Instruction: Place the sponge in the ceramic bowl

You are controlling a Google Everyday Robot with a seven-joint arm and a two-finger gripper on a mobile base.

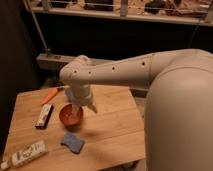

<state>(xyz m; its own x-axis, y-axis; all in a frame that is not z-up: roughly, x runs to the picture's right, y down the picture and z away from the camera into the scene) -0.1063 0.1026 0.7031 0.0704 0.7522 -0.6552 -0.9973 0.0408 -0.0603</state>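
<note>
A single view looks down at a slant onto the light wooden slatted worktop (pixel 110 125), facing a dark back wall with a pale metal railing (pixel 120 10) along the top edge. It sits close behind the robot's thick white arm (pixel 175 100) — which fills the right side — while the worktop lies at middle distance, its near-left corner cut off. The white end effector (pixel 83 110) hangs left of centre, over the small round reddish-brown ceramic bowl (pixel 67 119).
</note>
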